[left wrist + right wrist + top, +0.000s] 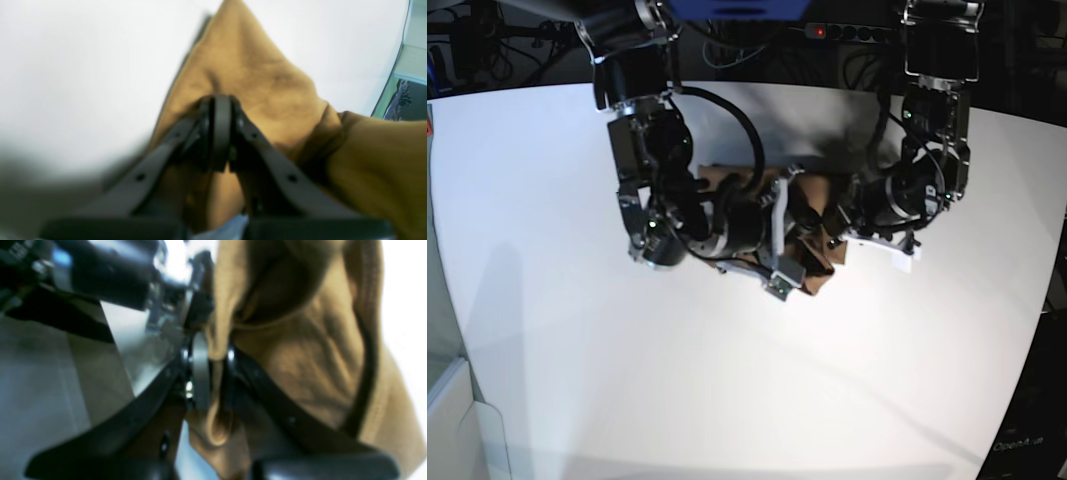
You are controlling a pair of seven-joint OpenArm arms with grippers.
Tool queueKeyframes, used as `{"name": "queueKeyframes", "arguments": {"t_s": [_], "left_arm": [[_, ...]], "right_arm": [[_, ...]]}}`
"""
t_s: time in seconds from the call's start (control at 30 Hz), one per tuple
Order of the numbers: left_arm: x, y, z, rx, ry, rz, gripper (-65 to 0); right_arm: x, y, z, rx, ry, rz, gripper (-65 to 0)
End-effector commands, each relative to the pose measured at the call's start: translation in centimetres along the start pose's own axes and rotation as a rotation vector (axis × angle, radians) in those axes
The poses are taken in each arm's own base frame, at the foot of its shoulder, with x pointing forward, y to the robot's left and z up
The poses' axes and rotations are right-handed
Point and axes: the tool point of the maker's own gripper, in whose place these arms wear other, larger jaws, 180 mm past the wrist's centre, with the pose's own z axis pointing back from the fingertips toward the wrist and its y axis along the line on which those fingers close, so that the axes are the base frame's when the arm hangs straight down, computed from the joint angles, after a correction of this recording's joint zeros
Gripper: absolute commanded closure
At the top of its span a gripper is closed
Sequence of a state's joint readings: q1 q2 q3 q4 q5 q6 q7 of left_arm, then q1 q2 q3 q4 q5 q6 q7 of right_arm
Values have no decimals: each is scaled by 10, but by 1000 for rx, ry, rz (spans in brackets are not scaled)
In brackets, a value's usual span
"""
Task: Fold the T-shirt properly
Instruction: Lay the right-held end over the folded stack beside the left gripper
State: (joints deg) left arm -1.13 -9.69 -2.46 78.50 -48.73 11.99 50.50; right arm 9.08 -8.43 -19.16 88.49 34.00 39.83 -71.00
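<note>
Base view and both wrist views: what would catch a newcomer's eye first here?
The two black arms crowded together over the middle of the white table, almost hiding the plain tan-brown cotton T-shirt bunched between them. Up close, the left gripper is shut on a fold of that cloth, and the right gripper pinches another fold, with the fabric draping away from both.

Blurry wrist views, glaring white table

T-shirt apparently bunched mid-table, between both arms
</note>
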Motion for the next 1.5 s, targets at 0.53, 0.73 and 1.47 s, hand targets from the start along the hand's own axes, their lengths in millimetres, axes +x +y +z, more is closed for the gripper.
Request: {"name": "queueKeyframes", "arguments": {"t_s": [0.53,0.73,1.47], "left_arm": [[7,-15,13,-22,-31,-42,-20],[9,-12,13,-14,-40,-41,-20],[18,-10,21,-11,-56,-64,-20]], "right_arm": [[19,-7,-16,50,-75,-42,-42],[19,0,-25,79,-74,-36,-42],[54,29,-2,150,-232,2,-399]]}}
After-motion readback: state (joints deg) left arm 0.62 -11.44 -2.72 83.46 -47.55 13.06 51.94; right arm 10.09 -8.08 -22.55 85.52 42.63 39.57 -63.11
